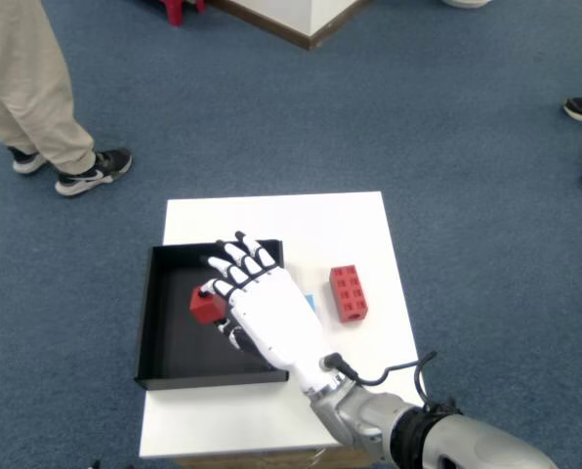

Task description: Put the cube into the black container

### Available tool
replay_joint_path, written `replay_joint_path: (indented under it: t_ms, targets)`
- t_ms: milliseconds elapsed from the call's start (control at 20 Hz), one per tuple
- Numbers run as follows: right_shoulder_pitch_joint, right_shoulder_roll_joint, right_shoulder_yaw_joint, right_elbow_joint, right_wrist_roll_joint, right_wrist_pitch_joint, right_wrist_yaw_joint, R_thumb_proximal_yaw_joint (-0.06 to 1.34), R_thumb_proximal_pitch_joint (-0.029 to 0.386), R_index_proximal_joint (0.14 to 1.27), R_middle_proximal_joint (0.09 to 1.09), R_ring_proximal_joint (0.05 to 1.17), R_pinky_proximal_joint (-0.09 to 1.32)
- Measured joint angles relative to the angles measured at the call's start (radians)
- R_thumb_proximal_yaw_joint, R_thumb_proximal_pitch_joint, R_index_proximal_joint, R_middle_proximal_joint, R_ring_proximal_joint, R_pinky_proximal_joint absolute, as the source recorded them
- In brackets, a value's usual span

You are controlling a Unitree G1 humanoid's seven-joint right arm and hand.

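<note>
Blue carpet surrounds your white table [271,210], where the right hand [262,308] pinches the red cube [206,304] at its left fingertips, directly over the black container [154,322]'s floor, so release drops it inside.

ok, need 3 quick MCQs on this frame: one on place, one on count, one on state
1. Where is the red cube?
A. on the carpet
B. over the black container
C. on the table's right edge

2. How many red things are on or above the white table?
A. one
B. two
C. four

3. The right robot hand is:
A. open
B. shut on nothing
C. shut on the cube

Key: 1 B, the cube sits over the tray's floor. 2 B, the cube and the red brick. 3 C, fingers pinch the cube.
</note>
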Motion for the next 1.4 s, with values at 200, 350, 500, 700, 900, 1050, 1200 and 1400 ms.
replay_joint_path:
  t_ms: [200,350,500,700,900,1050,1200,1400]
  targets:
    - [-0.004,0.004,0.005,0.006,0.029,0.019,0.027,1.20,0.116,1.13,0.35,0.24,0.08]
    - [-0.005,0.005,0.007,0.013,0.032,0.031,0.054,1.20,0.120,1.13,0.36,0.24,0.09]
    - [-0.006,0.006,0.008,0.014,0.038,0.033,0.085,1.20,0.123,1.12,0.36,0.25,0.09]
    - [-0.006,0.007,0.010,0.017,0.049,0.037,0.094,1.00,0.102,0.90,0.36,0.26,0.10]
    - [-0.012,0.009,0.010,0.012,0.067,0.090,0.140,0.79,0.076,0.52,0.23,0.21,0.10]
    - [-0.027,0.009,0.010,-0.008,0.067,0.125,0.169,0.76,0.077,0.53,0.21,0.19,0.08]
    - [-0.029,0.008,0.010,-0.013,0.067,0.136,0.183,0.73,0.079,0.54,0.20,0.18,0.05]
    - [-0.028,0.007,0.010,-0.014,0.067,0.140,0.183,0.70,0.077,0.53,0.19,0.17,0.02]
